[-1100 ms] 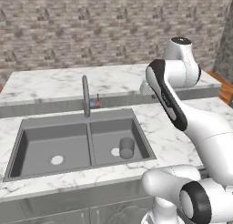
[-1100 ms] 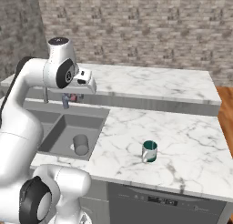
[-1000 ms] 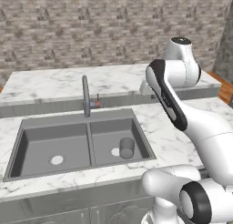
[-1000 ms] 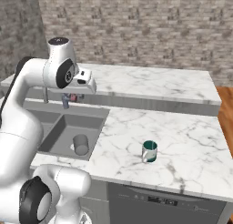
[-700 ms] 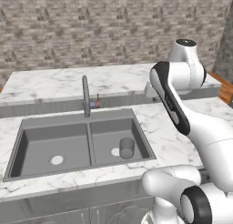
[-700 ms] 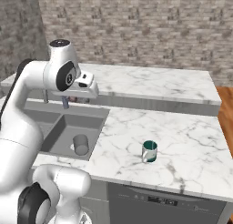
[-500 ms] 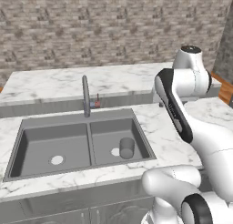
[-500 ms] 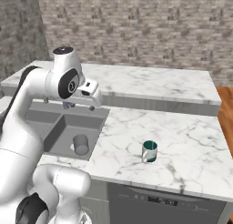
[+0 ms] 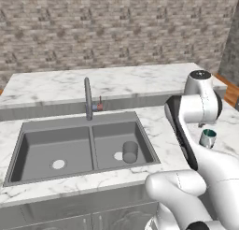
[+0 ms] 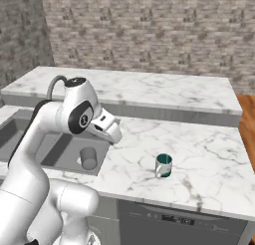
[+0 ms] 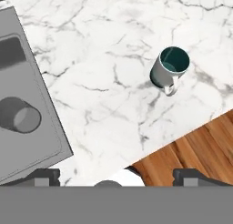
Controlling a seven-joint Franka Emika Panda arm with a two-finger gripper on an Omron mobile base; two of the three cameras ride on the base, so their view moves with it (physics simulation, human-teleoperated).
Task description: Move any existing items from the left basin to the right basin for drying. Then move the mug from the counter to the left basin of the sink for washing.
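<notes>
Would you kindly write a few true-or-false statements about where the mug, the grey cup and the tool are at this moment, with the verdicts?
1. The mug stands upright on the counter. True.
2. The grey cup sits in the left basin. False: it is in the right basin, the narrower one, next to its drain.
3. The tool is shut on the mug. False: its tips show far apart with nothing between them, and the mug stands apart on the counter.
4. The left basin holds nothing but its drain. True.
5. The mug's handle is broken off. False: the hand view shows a handle on its side.
</notes>
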